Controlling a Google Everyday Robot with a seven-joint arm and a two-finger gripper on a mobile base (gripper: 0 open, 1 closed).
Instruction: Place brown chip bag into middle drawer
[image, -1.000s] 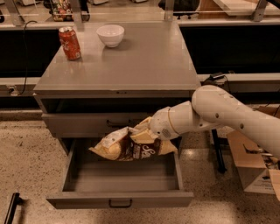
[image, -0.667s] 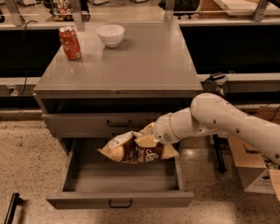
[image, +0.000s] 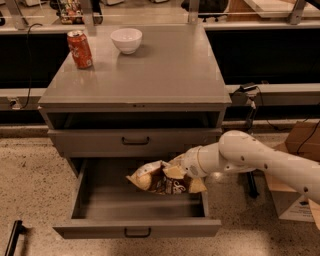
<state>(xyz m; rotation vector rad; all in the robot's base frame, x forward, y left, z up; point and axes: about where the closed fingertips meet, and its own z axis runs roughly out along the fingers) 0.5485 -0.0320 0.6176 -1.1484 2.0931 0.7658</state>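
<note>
The gripper (image: 179, 166) reaches in over the right side of the open middle drawer (image: 135, 228), clenched on the upper right end of the brown chip bag (image: 159, 181). The bag stretches leftward from the gripper, inside the drawer's right half. I cannot tell whether it touches the drawer floor. Above the drawer, a red soda can (image: 80, 49) and a white bowl (image: 126, 40) stand on the cabinet top (image: 165, 75).

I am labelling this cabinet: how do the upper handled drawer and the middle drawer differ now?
The upper handled drawer is fully closed; the middle drawer is pulled out toward the camera. The upper handled drawer's inside is hidden; the middle drawer's inside shows, and the gripper holds the brown chip bag over it. Both are wide and grey, of similar width.
</note>
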